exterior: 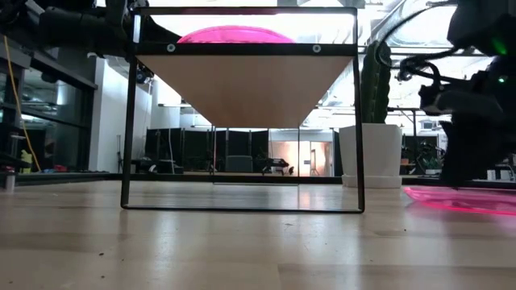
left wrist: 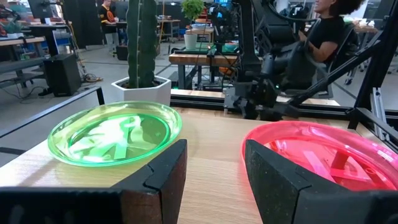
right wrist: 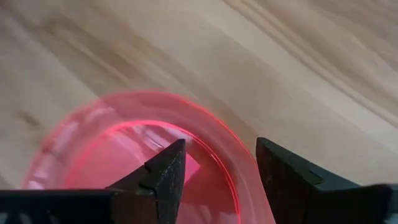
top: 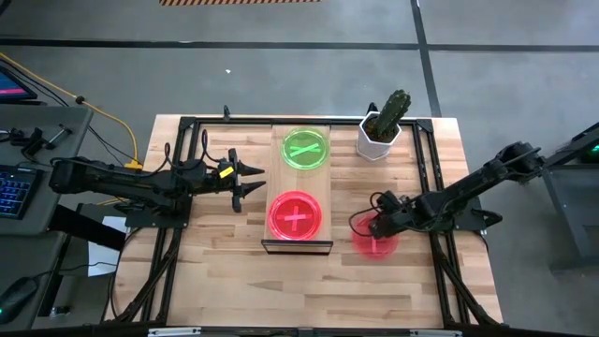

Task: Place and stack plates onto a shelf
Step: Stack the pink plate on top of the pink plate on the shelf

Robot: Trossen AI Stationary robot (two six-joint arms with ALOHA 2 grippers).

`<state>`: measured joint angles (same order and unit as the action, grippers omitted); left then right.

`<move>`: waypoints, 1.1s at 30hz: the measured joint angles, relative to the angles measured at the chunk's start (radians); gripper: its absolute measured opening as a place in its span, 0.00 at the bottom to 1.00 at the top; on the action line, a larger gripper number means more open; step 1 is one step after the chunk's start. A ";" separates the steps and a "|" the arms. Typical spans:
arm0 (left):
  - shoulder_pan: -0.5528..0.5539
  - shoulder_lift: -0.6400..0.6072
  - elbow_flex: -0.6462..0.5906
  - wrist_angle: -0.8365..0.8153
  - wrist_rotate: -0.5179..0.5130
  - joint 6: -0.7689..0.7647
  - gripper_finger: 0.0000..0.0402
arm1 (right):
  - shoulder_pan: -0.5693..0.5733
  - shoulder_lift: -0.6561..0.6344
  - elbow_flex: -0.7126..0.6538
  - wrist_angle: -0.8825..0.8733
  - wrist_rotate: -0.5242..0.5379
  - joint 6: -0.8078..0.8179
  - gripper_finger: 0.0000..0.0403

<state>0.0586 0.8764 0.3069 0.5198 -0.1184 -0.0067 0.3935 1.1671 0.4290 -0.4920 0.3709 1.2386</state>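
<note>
The shelf [top: 279,178], a light-wood plank on a dark frame, carries a green plate [top: 306,148] at its far end and a red plate [top: 296,216] at its near end, both lying flat. A third, pink-red plate [top: 376,245] lies flat on the table right of the shelf. My right gripper [top: 374,227] slants down over its far edge, open, with the plate's rim [right wrist: 217,140] between the two fingers. My left gripper [top: 255,180] hovers level at the shelf's left side, open and empty, facing both shelf plates [left wrist: 115,132]. My right gripper comes at the pink-red plate slanting down from the table's right, one finger [right wrist: 165,171] over the plate's inside and the other outside its rim. I cannot tell whether either finger touches it. The plate lies flat on the table.
A white pot with a cactus [top: 379,138] stands at the back right, just right of the shelf's far end. Dark frame bars run along the table's left and right sides. A person sits beyond the table in the left wrist view.
</note>
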 joint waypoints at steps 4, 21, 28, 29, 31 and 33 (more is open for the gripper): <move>0.000 0.000 0.000 0.000 0.000 0.000 0.38 | -0.001 0.000 0.000 0.086 0.034 -0.039 0.44; 0.000 0.000 0.000 -0.004 0.000 0.000 0.38 | 0.106 -0.095 0.001 -0.245 -0.062 0.216 0.44; 0.000 0.000 0.000 -0.007 0.000 0.000 0.38 | 0.214 -0.094 0.001 -0.213 -0.093 0.320 0.44; 0.000 0.000 0.000 -0.007 0.000 0.000 0.38 | 0.228 -0.094 0.001 -0.202 -0.093 0.335 0.44; 0.000 0.000 0.000 -0.007 0.000 0.000 0.38 | 0.254 -0.094 0.001 -0.189 -0.091 0.366 0.44; 0.000 0.000 0.000 -0.007 0.000 0.000 0.38 | 0.276 -0.093 0.001 -0.189 -0.091 0.407 0.44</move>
<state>0.0586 0.8764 0.3069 0.5129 -0.1181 -0.0071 0.6696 1.0744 0.4301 -0.6807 0.2798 1.6458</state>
